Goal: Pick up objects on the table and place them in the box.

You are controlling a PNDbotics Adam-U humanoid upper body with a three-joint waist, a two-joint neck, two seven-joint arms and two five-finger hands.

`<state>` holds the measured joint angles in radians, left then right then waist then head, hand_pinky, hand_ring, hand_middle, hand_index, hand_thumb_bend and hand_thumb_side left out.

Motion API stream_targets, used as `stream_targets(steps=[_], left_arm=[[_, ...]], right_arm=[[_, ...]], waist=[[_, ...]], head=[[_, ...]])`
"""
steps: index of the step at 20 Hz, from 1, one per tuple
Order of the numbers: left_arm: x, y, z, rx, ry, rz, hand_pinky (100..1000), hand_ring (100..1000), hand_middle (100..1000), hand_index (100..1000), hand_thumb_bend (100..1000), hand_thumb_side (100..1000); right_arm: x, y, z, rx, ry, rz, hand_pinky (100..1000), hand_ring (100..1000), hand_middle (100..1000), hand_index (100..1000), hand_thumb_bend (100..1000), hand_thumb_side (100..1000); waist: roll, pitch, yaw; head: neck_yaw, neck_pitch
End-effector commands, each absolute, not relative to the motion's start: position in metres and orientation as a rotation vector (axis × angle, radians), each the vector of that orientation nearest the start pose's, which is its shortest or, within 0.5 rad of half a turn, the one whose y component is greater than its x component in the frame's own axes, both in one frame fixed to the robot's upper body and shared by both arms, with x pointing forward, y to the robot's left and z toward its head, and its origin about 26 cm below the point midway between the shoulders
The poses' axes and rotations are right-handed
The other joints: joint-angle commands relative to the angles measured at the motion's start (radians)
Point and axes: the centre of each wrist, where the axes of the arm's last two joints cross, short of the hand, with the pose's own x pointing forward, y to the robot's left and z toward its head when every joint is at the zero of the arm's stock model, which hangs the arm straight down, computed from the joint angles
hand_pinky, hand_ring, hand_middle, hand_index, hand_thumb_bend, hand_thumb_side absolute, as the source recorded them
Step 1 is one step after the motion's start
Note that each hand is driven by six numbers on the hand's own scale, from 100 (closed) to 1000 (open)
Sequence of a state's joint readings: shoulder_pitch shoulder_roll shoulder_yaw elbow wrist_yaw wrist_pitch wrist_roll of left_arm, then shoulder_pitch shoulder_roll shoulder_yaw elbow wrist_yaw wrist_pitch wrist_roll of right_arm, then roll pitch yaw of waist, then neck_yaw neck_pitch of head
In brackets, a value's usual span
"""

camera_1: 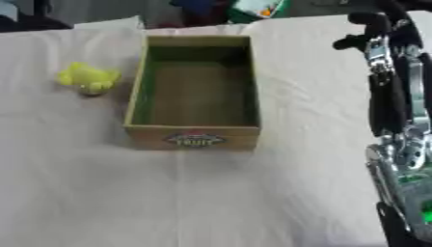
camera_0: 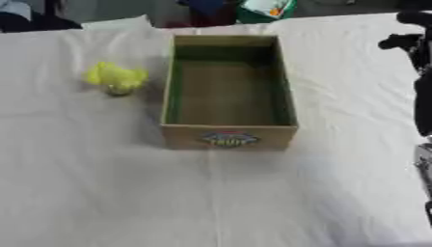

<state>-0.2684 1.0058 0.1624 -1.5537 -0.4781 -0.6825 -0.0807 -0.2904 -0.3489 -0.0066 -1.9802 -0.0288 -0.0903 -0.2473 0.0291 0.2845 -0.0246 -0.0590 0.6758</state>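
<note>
- Centrally, an open cardboard box (camera_0: 229, 91) sits on the worktop (camera_0: 101, 193), which is covered by a white cloth; the box has a green lining, nothing shows inside it, and a colourful label is on its near wall.
- Left of the box, just beside its far half and not touching it, lies a small yellow toy (camera_0: 115, 77).
- Right of the box, well apart from it, the right robot hand (camera_1: 381, 29) is raised at the edge of the view above its black and silver arm (camera_1: 397, 111); I cannot tell whether its fingers are spread or curled.
- No left robot hand shows.
</note>
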Motion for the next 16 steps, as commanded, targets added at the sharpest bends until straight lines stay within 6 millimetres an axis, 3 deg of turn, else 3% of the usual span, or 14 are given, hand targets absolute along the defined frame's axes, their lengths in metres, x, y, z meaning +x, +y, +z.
stream_targets(steps=[1,9,16], left_arm=[[0.316,0.473,0.267,-1.441,2.361,2.238,625,770,741,961,342,726],[0.347,0.482,0.261,-1.325,2.191,2.48,621,778,797,971,296,580],[0.365,0.476,0.258,-1.257,2.145,2.569,626,786,810,989,313,582]], right_arm=[[0.299,-0.268,0.207,-0.261,-2.407,0.135,825,598,724,930,100,749],[0.299,-0.266,0.206,-0.246,-2.399,0.157,826,598,725,933,100,751],[0.299,-0.265,0.206,-0.239,-2.398,0.169,827,598,725,934,100,749]], waist=[[0.004,-0.015,-0.003],[0.011,-0.013,-0.017],[0.016,-0.01,-0.027]], head=[[0.011,-0.007],[0.025,-0.015],[0.035,-0.022]])
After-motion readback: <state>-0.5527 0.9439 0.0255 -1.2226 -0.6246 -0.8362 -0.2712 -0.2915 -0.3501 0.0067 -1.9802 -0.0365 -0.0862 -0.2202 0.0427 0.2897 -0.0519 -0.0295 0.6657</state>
